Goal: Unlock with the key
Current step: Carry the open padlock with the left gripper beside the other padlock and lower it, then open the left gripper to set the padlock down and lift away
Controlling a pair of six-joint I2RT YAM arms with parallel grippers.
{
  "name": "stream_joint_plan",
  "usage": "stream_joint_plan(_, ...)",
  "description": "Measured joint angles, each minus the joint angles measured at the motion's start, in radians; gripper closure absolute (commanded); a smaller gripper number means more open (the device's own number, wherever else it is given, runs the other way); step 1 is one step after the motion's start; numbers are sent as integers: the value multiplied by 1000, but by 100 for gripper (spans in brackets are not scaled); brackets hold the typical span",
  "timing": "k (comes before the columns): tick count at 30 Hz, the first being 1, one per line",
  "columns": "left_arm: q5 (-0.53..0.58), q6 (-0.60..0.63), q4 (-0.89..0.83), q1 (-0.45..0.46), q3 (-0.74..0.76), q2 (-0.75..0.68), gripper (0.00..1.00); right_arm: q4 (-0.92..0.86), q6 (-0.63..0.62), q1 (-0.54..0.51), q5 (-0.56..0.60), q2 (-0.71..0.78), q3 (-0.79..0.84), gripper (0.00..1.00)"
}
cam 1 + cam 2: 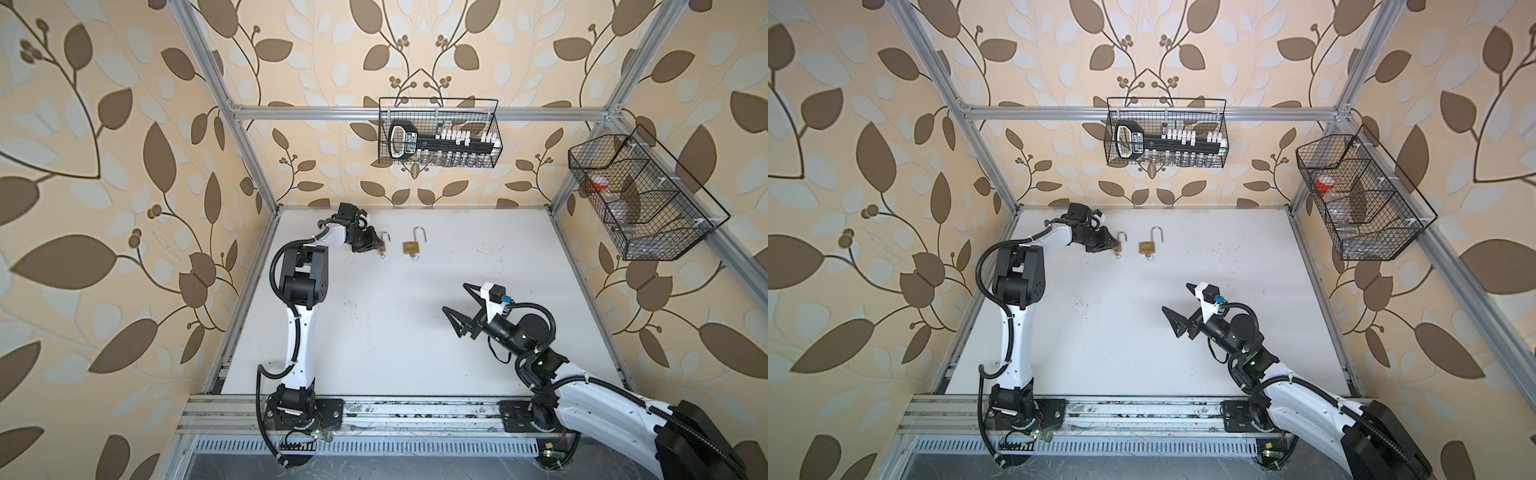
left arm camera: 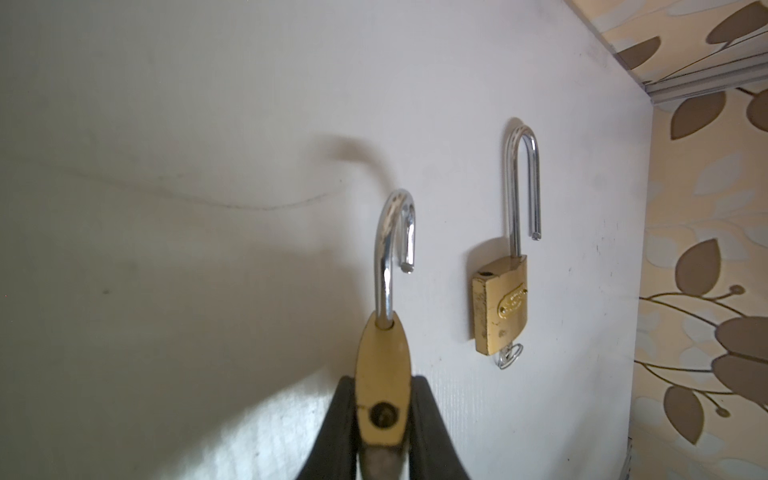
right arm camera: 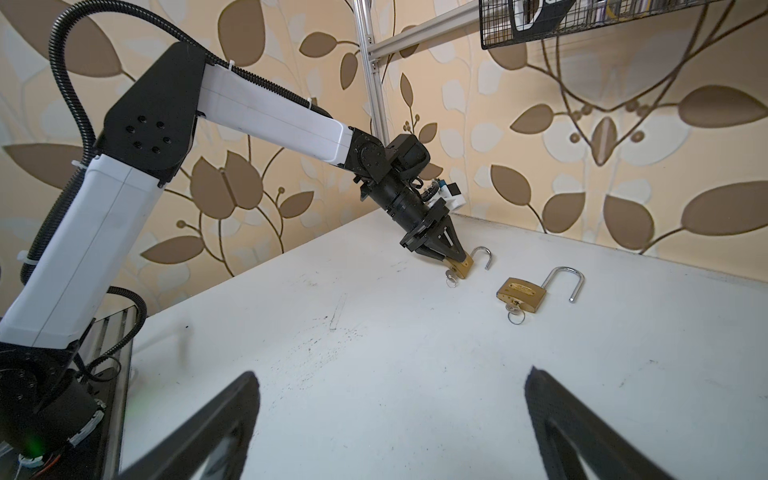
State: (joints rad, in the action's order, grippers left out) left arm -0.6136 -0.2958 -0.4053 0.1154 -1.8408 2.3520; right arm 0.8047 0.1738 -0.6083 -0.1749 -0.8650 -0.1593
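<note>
A white table [image 1: 374, 340] is seen, with walls [image 1: 104, 166] covered in brown leaf paper all around. From above, a small gold padlock [image 1: 381, 248] is found at 11 o'clock on the table, near the back edge. It is squeezed by its two flat sides between the black fingers [image 2: 338, 415] of the left gripper [image 2: 381, 386], which is clamped tight on it. Its silver hoop [image 2: 392, 249] is popped open, so it is thought to be unlocked already. A tiny key [image 3: 450, 277] is stuck in its bottom. Whether the lock touches the table cannot be told.

The lock is probably hard and a bit heavy for its size, and its shiny metal may be slippery. The flat sides are judged the best place to hold it. The key is thin, so it should be pinched by its head and turned gently.

At 3 o'clock from it, close by, a bigger gold padlock [image 1: 409, 247] is laid flat, hoop open too, with its own key [image 3: 514, 309] in it. Toward 4 o'clock from the locks, the right gripper [image 1: 455, 297] is held spread wide with nothing in it. A wire basket [image 1: 436, 99] is hung at 12 o'clock.
</note>
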Motion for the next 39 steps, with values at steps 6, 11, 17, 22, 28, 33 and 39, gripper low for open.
stream_joint_plan(6, -21, 0, 15, -23, 0, 8, 92, 0, -4, 0, 3, 0, 0, 0)
stream_joint_plan(11, -45, 5, 23, -37, 1, 13, 85, -1, -8, 0, 3, -8, -10, 0)
stream_joint_plan(17, -40, 22, 22, -39, 1, 13, 74, -1, -12, 0, 3, -9, -14, 0)
stream_joint_plan(22, -31, 38, 11, -39, 2, 13, 71, -4, -15, -3, 3, -17, -22, 0)
stream_joint_plan(28, -5, 60, 6, -39, 2, 13, 67, -6, -18, -5, 3, -18, -24, 0)
stream_joint_plan(33, 14, 76, 8, -39, 9, 13, 65, -8, -19, -7, 3, -20, -24, 0)
stream_joint_plan(39, 24, 87, 69, -39, 128, -61, 53, -9, -22, -7, 7, -20, -24, 0)
